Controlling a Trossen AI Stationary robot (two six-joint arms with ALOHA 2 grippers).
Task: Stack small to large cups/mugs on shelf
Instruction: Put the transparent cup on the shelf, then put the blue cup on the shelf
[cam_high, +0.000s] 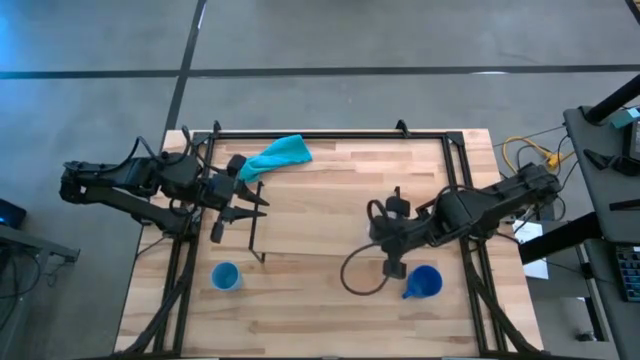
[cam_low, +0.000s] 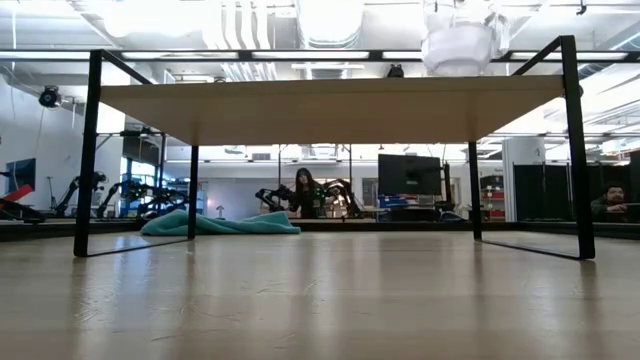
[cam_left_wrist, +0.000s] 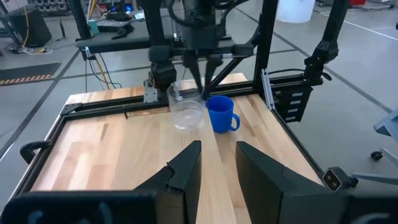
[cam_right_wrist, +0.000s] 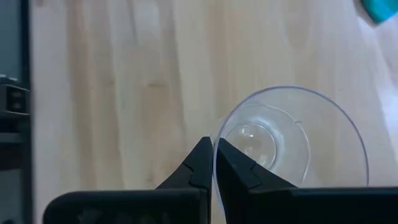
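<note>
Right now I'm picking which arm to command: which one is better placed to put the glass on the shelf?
The right. Its gripper is shut on the glass rim at the shelf's right end. The left gripper hangs open at the shelf's far end, holding nothing.

The shelf (cam_high: 330, 225) stands mid-table. The cloth (cam_high: 278, 155) lies behind it, toward the table's far edge. The handleless cup (cam_high: 225, 277) sits at the front left. The mug (cam_high: 424, 282) sits at the front right, and the glass cup (cam_left_wrist: 186, 112) is held at the shelf's right end.
</note>
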